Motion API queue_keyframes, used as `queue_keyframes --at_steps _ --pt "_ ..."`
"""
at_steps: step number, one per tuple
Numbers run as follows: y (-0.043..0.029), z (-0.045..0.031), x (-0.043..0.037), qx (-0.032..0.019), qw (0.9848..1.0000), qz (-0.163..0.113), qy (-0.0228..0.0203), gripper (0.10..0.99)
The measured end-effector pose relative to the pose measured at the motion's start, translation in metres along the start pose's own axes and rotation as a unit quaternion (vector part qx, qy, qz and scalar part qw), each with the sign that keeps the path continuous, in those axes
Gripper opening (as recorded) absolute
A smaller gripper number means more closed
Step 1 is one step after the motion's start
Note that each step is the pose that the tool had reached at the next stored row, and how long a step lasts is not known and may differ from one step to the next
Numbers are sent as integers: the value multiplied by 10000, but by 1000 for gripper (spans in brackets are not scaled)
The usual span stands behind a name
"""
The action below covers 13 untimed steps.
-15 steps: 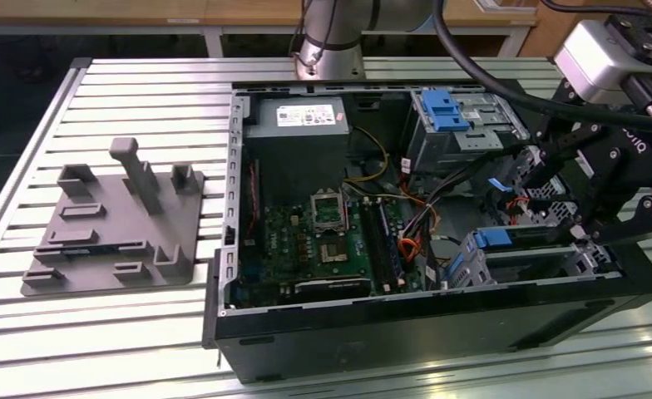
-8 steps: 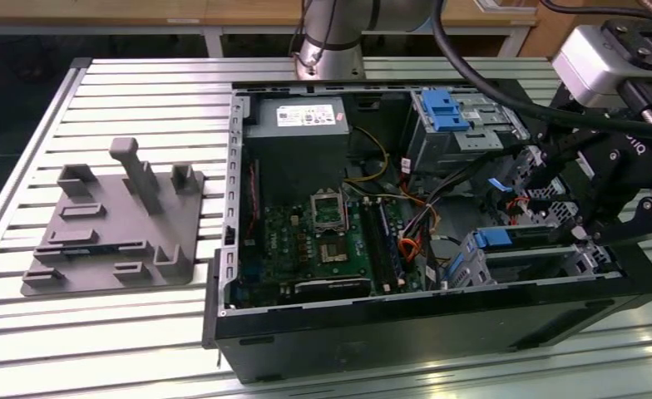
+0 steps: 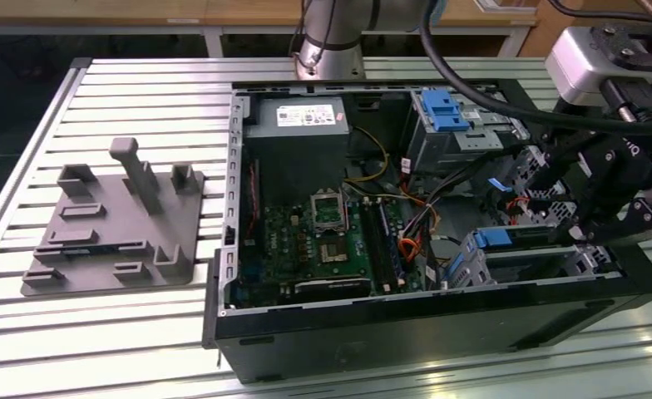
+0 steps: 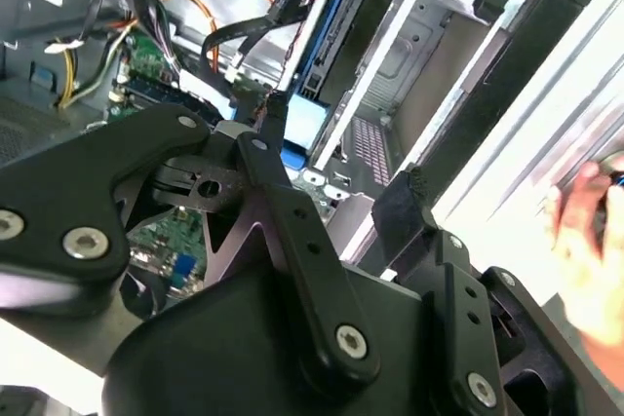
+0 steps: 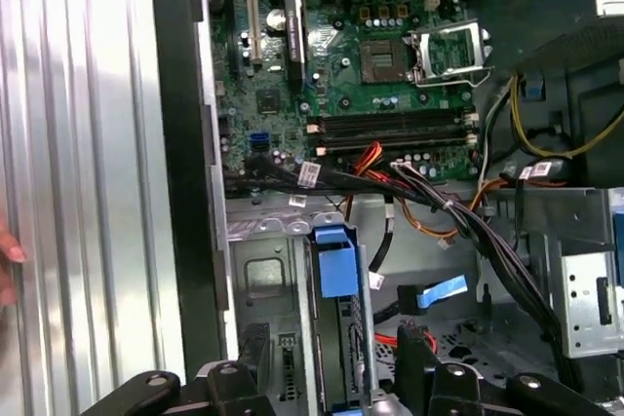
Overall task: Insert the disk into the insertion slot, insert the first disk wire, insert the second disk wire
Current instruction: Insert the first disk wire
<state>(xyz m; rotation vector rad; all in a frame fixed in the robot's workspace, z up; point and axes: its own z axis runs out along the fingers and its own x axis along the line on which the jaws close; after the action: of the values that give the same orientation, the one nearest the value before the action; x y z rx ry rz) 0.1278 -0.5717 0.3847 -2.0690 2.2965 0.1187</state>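
My gripper (image 5: 334, 346) is matte black, dotted with silver screw heads. The disk (image 5: 336, 270) shows its bright blue caddy. The insertion slot (image 5: 261, 275) is silver-grey sheet metal with a pattern of punched holes. In the exterior view, the motherboard (image 3: 326, 224) at frame centre is dark green and the computer case (image 3: 415, 332) is black. The table (image 3: 137, 83) is pale silver in parallel ribbed stripes. A plain grey fixture (image 3: 110, 224) sits at the exterior view's left, and a blue latch (image 3: 446, 110) at upper right. The wires (image 5: 458, 216) run black, orange and yellow.
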Motion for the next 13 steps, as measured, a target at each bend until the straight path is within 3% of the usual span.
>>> queue_keyframes --at_steps 6,11,13 --pt "18 67 -223 8 10000 2 72 627" --pt "-5 133 -345 22 9998 4 204 627" --pt "-18 152 -366 29 9996 5 275 553"
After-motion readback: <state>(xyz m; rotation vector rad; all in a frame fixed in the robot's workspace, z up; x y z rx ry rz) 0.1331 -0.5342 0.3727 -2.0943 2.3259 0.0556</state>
